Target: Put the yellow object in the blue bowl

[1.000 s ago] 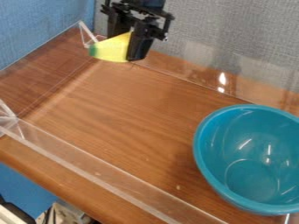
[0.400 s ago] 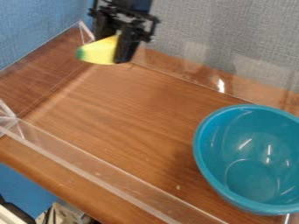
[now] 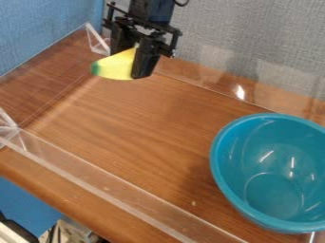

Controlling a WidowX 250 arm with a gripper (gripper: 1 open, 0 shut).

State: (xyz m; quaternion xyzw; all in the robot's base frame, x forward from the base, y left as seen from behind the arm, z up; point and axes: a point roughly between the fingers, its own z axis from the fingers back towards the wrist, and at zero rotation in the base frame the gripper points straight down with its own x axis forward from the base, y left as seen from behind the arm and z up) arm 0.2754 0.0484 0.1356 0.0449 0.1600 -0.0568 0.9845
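Wood-toned board (image 3: 140, 142) spans the work area, with a blue panel at far left and a grey wall behind. Pincer (image 3: 135, 53): positioned above the far left part of the board, partly open, its jaws closed around the sponge (image 3: 116, 65). Sponge: held below the pincer, greenish tip toward the left; it appears to be clear of the board. Bowl (image 3: 273, 169): located at near right, upright, well apart from the pincer. Clear plastic edge (image 3: 108, 182): runs along the near side of the board.

Step in hand: transfer; the grasp appears complete, the release remains. Next move: carry the sponge right and nearer, keep it above the bowl's rim, centre it over the opening, lower slightly, then open the jaws. Caution: a low approach could strike the rim.
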